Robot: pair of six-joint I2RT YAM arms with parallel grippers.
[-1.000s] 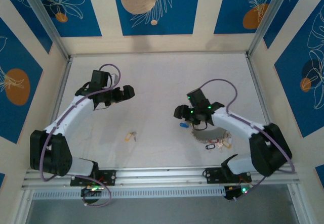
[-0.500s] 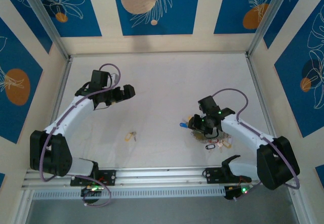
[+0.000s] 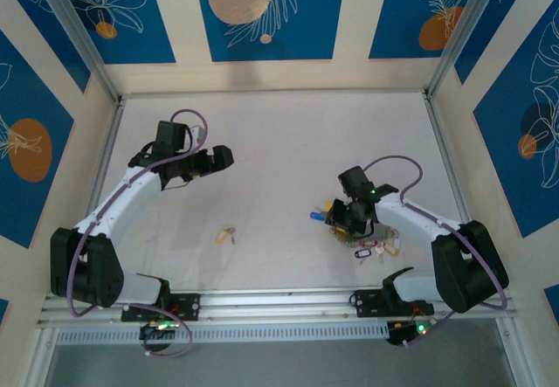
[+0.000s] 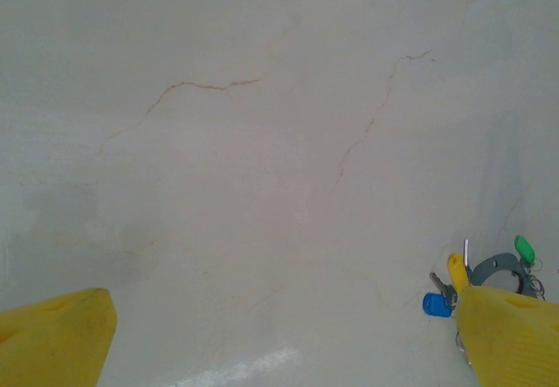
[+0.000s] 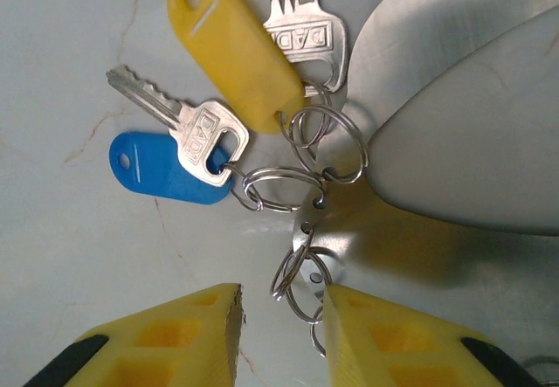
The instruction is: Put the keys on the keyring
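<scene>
Swung toward 5 o'clock and lowered within the past second: right hand (image 5: 284, 308), over the keyring (image 5: 454, 151) at 4 o'clock on the tabletop (image 3: 279, 142). Half-closed, yellow fingers (image 5: 175, 339) either side of small split rings (image 5: 297, 278); cannot tell whether pinching them. Linked by other rings to the grey band: a blue-tagged key (image 5: 196, 134) at 10 o'clock and a yellow-tagged key (image 5: 301, 29) at 12. Unmoved at 10 o'clock on the tabletop: left hand (image 3: 218, 158), spread wide, holding nothing. Lying at 7 o'clock, well apart from both hands: one loose key (image 3: 225, 234) with a yellow tag.
</scene>
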